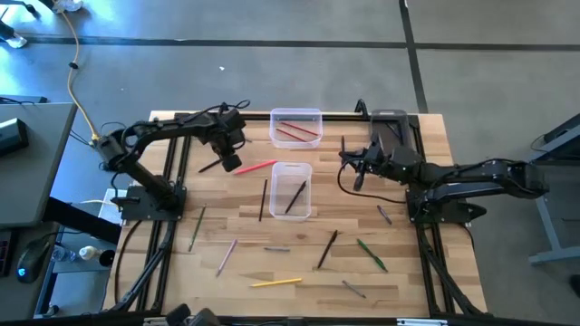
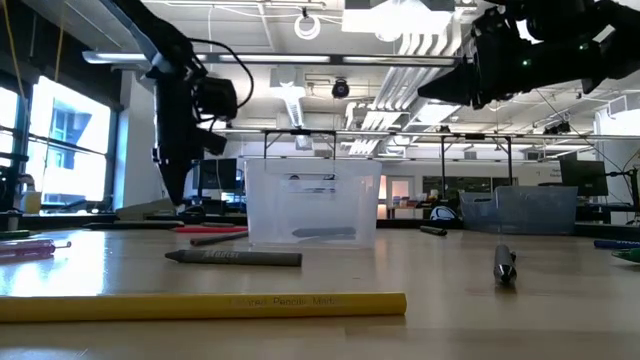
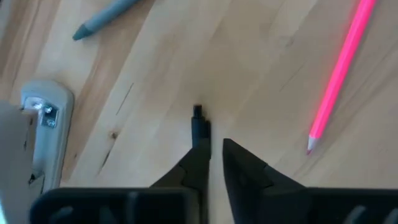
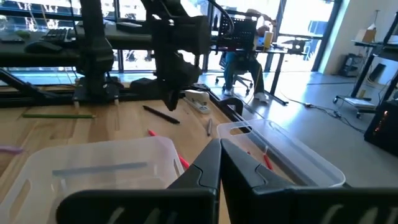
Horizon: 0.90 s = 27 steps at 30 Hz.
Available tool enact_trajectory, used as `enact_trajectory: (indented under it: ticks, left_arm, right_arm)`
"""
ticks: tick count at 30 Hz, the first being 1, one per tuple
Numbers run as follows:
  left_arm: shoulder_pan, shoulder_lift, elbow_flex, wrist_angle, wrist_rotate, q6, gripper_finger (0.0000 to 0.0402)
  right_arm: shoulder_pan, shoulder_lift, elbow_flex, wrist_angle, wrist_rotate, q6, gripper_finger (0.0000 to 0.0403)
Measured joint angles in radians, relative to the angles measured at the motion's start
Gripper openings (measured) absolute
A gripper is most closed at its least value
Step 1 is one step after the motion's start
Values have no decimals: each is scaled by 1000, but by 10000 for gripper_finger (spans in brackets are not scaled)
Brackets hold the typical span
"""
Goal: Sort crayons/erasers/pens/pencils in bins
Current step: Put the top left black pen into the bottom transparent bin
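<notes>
Left gripper (image 1: 230,163): upper centre-left of the high view, pointed down at the table just beside a pink pencil (image 1: 256,167). Fingers nearly closed, holding nothing, a thin dark stick (image 3: 199,124) on the table below them.

Right gripper (image 1: 355,174): right of centre, raised, fingers together, nothing visible between them; apparently waiting.

Bins, three: one clear bin (image 1: 296,127) at top centre, holding red sticks; one clear bin (image 1: 291,190) at centre, holding one dark stick; one dark bin (image 1: 389,122) at upper right, partly behind the right arm.

Loose sticks on the table: roughly a dozen, mostly in the lower half, including one yellow pencil (image 1: 275,282).
</notes>
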State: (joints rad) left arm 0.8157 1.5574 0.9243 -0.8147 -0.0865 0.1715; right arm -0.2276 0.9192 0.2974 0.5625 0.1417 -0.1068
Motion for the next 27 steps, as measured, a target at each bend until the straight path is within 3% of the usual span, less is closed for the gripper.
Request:
enact_trajectory:
  ticks: [6,15,20,27]
  left_arm:
    - [27,69,29,-2,60,8,97]
    - [72,169,28,29,15,-29,148]
    - [95,199,33,26,49,-12,138]
    - [92,209,32,30,72,23,73]
  right_arm:
    - [0,0,0,2,0,-6,0]
    - [0,1,0,2,0,-6,0]
    - [0,1,0,2,0,-6,0]
    - [0,1,0,2,0,-19,0]
